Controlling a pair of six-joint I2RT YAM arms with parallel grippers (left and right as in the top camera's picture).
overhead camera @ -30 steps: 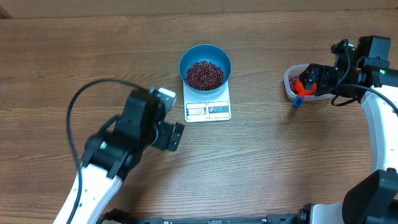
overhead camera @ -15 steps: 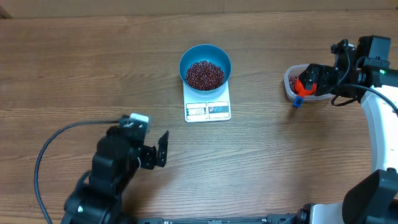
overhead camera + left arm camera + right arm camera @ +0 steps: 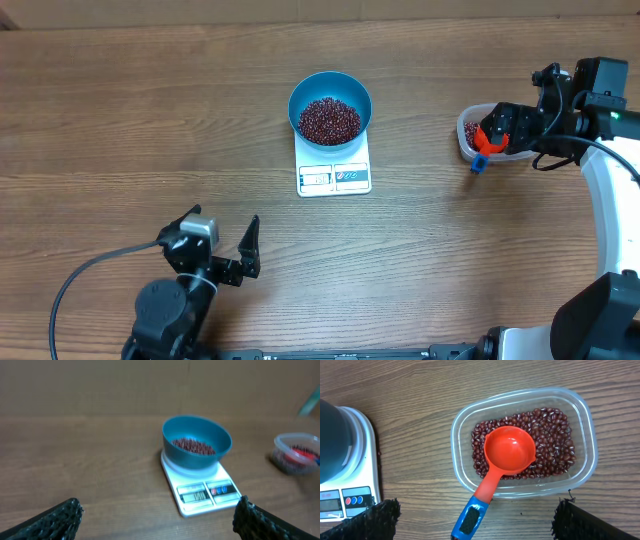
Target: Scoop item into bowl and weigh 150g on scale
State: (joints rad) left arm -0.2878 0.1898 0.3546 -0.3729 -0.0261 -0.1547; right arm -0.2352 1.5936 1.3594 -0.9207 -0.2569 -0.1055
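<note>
The blue bowl (image 3: 330,95) stands on the white scale (image 3: 334,176) at mid-table and holds a heap of red-brown beans (image 3: 330,120). In the left wrist view the bowl (image 3: 197,455) and scale (image 3: 202,494) lie well ahead of my open left gripper (image 3: 157,520). That left gripper (image 3: 225,252) sits near the front edge, empty. My right gripper (image 3: 500,130) hovers open over the clear tub (image 3: 460,450) of beans (image 3: 552,435). An orange scoop (image 3: 509,452) rests in the tub, its blue handle (image 3: 472,517) lying between my spread fingers, untouched.
The clear tub (image 3: 465,140) stands at the right, about a hand's width from the scale. A black cable (image 3: 95,270) loops beside the left arm. The table is wood-grain brown.
My left arm has pulled back from beside the scale toward the front-left edge, still open. The right arm, scoop, bowl and scale have not moved.
</note>
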